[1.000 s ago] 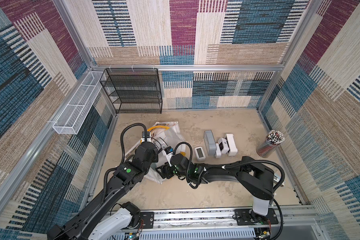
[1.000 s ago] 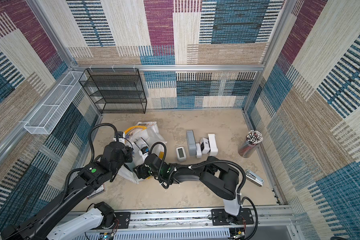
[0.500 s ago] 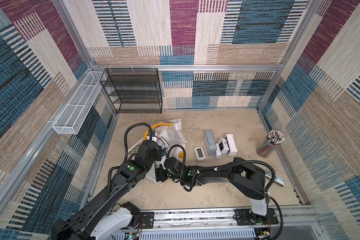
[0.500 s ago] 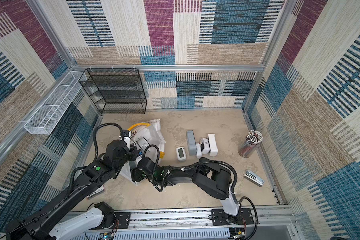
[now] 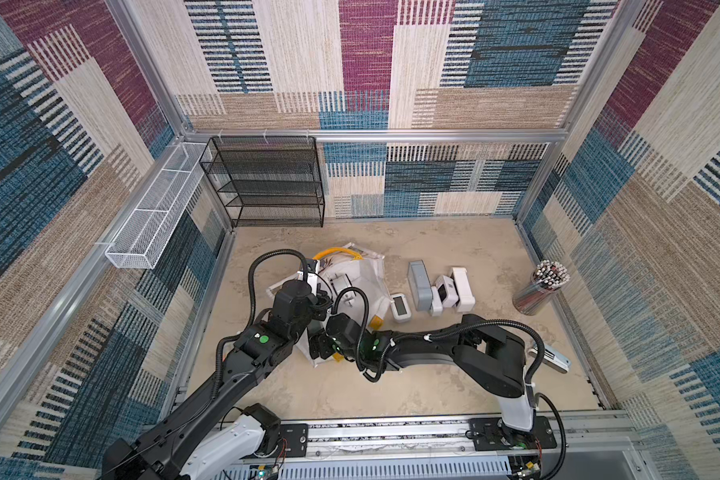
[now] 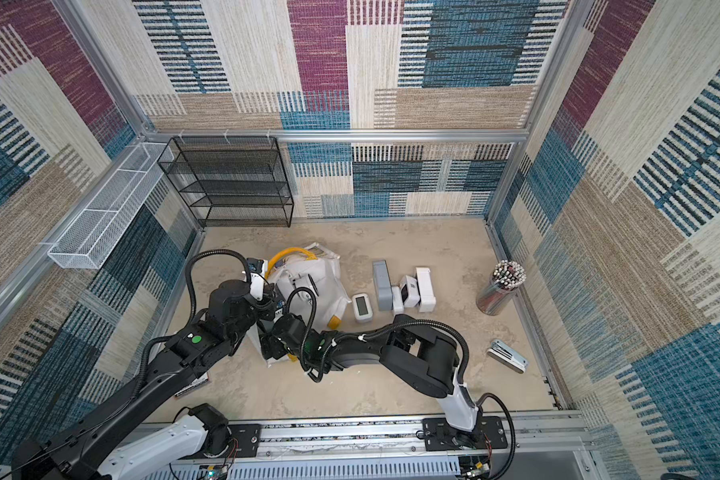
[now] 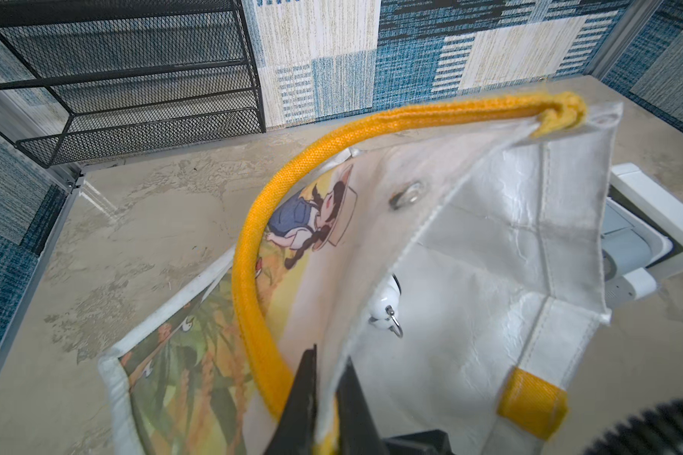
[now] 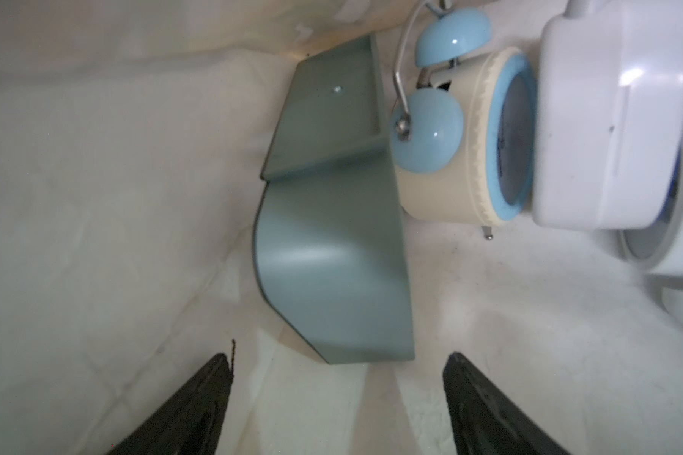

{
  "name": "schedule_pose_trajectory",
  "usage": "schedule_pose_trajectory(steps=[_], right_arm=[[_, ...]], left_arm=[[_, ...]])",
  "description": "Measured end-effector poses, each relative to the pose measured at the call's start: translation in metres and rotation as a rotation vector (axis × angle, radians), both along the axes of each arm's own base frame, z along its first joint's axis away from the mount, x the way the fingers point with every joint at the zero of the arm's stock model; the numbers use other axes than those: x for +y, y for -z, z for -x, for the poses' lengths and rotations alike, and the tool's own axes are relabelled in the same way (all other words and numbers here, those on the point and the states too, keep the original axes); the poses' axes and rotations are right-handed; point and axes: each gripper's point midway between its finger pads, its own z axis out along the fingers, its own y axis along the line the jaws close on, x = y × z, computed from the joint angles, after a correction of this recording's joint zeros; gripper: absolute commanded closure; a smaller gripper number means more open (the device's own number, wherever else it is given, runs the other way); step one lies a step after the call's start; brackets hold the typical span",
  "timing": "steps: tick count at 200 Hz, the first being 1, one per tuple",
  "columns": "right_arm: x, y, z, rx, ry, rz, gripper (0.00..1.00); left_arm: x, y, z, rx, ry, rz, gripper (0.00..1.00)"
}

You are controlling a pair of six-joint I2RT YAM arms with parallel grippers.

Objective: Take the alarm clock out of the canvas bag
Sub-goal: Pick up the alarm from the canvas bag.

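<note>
Your left jaws pinch the rim of the canvas bag [image 7: 489, 256], keeping its mouth open; your right jaws stand wide inside, lined up on the grey-green clock [image 8: 332, 256].

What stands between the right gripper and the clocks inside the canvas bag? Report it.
Nothing visible blocks the open right gripper from the grey-green clock, nearest inside the canvas bag. That clock lies partly before the blue twin-bell clock, beside a white clock. The left gripper pinches the bag's rim.
</note>
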Motion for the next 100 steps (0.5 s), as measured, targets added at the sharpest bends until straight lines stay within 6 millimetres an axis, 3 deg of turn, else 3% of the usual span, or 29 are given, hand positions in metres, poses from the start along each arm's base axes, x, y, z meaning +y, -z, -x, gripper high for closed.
schedule_pose_trajectory(steps=[100], right_arm=[[0.007, 0.007, -0.013, -0.090, -0.054, 0.076, 0.09]], left_arm=[[0.003, -0.001, 0.003, 0.022, -0.019, 0.020, 1.00]])
